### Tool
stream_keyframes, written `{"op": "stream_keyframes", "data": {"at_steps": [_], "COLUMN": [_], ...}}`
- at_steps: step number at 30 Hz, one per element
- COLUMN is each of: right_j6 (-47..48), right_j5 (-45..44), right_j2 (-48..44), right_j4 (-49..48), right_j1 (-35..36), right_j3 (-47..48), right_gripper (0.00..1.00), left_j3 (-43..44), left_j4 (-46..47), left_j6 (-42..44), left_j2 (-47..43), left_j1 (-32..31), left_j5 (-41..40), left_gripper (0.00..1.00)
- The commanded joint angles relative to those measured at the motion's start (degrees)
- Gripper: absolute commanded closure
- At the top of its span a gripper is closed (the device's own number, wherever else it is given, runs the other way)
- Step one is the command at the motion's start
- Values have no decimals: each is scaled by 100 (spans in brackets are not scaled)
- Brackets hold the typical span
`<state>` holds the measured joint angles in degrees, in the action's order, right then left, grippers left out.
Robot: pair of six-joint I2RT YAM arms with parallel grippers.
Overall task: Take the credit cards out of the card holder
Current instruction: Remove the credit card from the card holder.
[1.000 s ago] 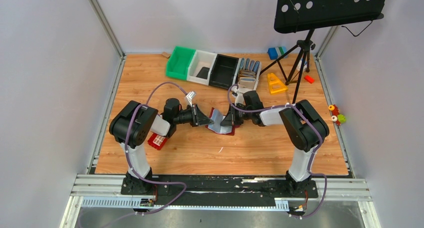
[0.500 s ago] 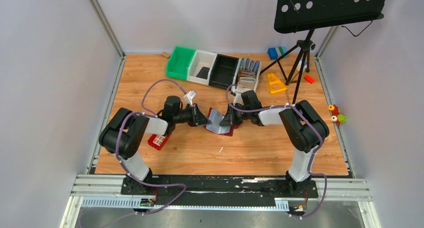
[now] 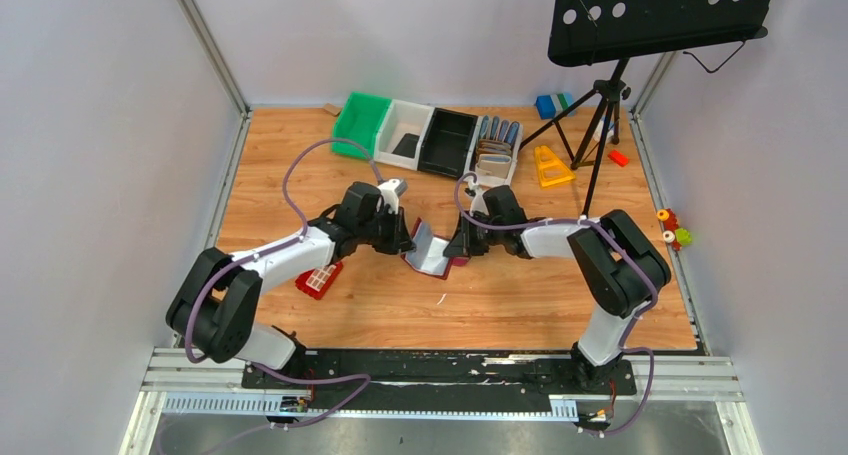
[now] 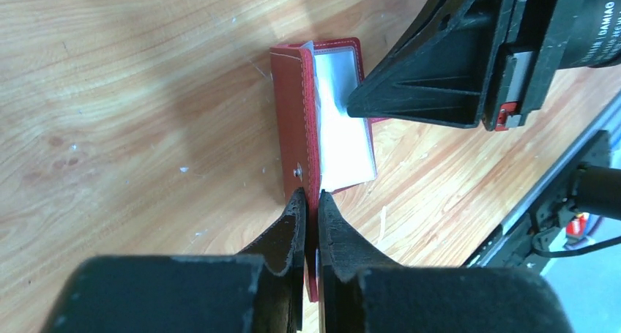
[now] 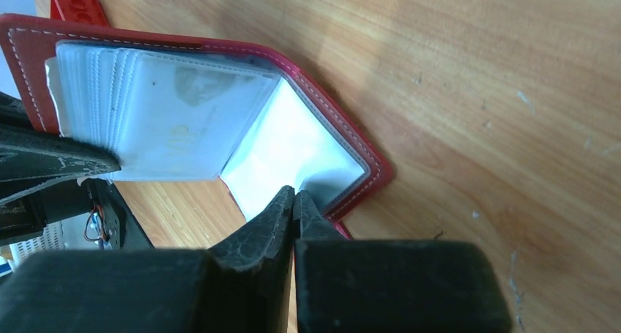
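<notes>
Where the two arms reach in from the near edge of the wooden counter [image 3: 520, 315], a flat red piece with a white grid [image 3: 318, 280] lies on the near side of the left forearm, left of centre. Just beyond it, at mid-counter, the maroon card holder [image 3: 432, 253] stands open in a V between the two hands. The left hand [image 4: 309, 197] is clamped tight on the edge of the left cover, close to its metal snap stud. The right hand [image 5: 294, 194] is pinched closed on the edge of the right cover, where a clear sleeve lies against it. A stack of clear plastic sleeves [image 5: 157, 110] fans out from the fold; what they hold is too washed out to tell. Farther back a row of bins runs left to right: a green bin [image 3: 362, 125], a white bin [image 3: 404, 133], a black bin [image 3: 447, 140], and a tray of upright grey-tan wallets [image 3: 495, 145]. To the right of these sits a yellow triangular piece [image 3: 550, 165], beside a black music stand's tripod [image 3: 600, 125].
</notes>
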<state>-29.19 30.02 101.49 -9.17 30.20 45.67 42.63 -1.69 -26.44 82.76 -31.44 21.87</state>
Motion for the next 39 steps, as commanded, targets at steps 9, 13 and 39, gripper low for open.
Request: {"op": "stream_keyframes", "data": {"at_steps": [9,13,39], "right_j6": [-209,-222,-669], "right_j5": [-248,-164,483], "right_j2": [78,231,252], "right_j4": [-7,-65,-514], "right_j1": [223,218,253], "right_j3": [-142,-120,95], "right_gripper": [97,97,87], "left_j3": [766,750,159], "left_j4": [-852,-586,-132], "left_j6": [171,36,-186], "left_j2": [323,467,456], "left_j1": [-938,-943,-116], "left_j5": [-1096,-693,112], "left_gripper": [100,100,94]}}
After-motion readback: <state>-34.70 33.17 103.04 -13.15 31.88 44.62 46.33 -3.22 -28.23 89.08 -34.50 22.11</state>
